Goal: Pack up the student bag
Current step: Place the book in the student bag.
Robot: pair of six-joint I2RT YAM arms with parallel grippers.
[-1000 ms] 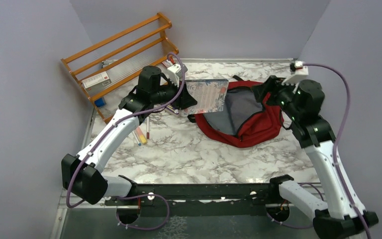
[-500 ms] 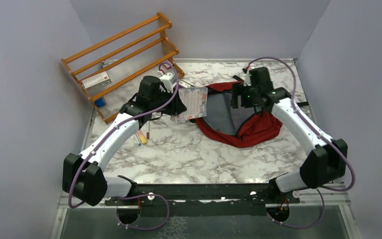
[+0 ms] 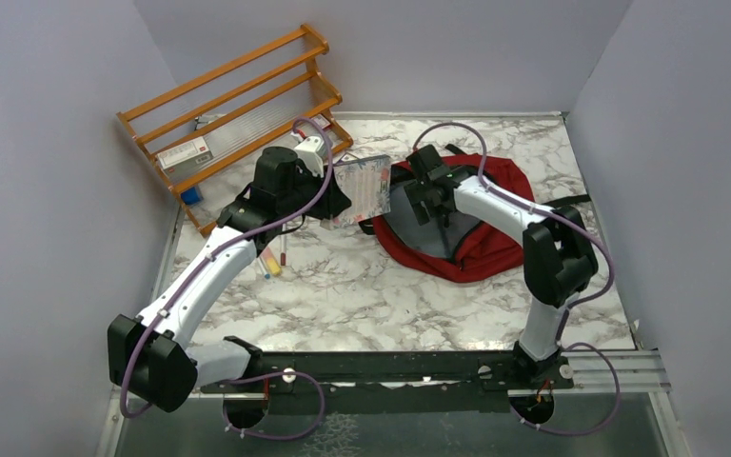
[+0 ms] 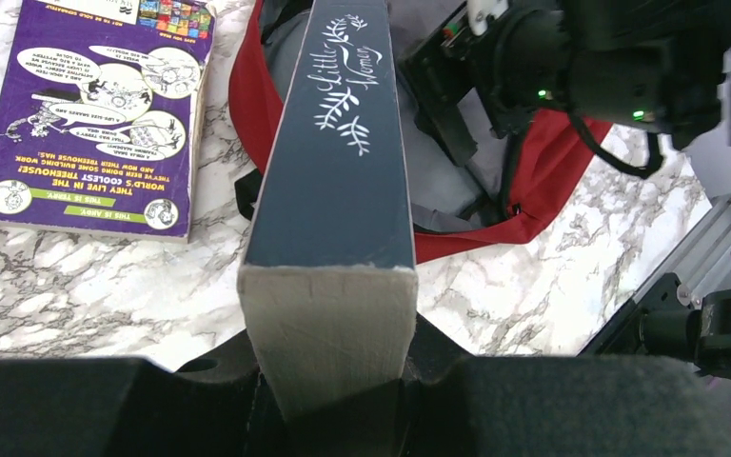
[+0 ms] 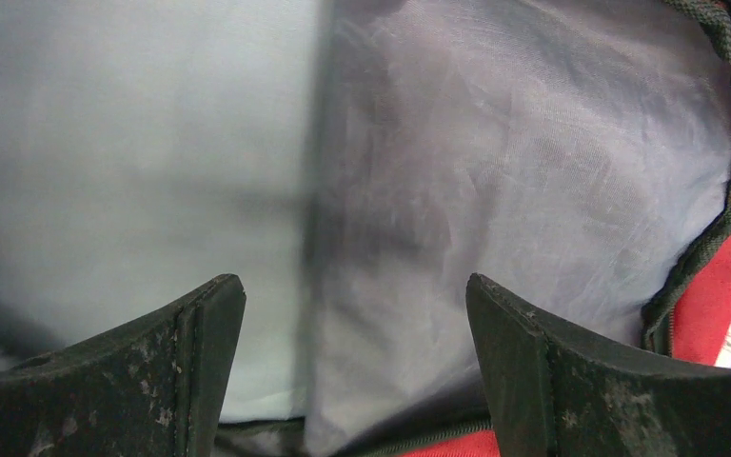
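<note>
My left gripper point(image 3: 340, 198) clamps the navy book point(image 4: 343, 143) just beside the student bag point(image 3: 484, 252), its mouth blocked by my right gripper point(image 5: 354, 314), fingers spread wide, 1 purple book point(image 4: 95, 105) nearby.

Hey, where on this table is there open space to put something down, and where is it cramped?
The widest bare marble lies between the backpack and the black rail at the near edge. A smaller strip runs right of the backpack. Crowded far left: wooden rack, pens, purple book, the left gripper holding a navy book.
</note>
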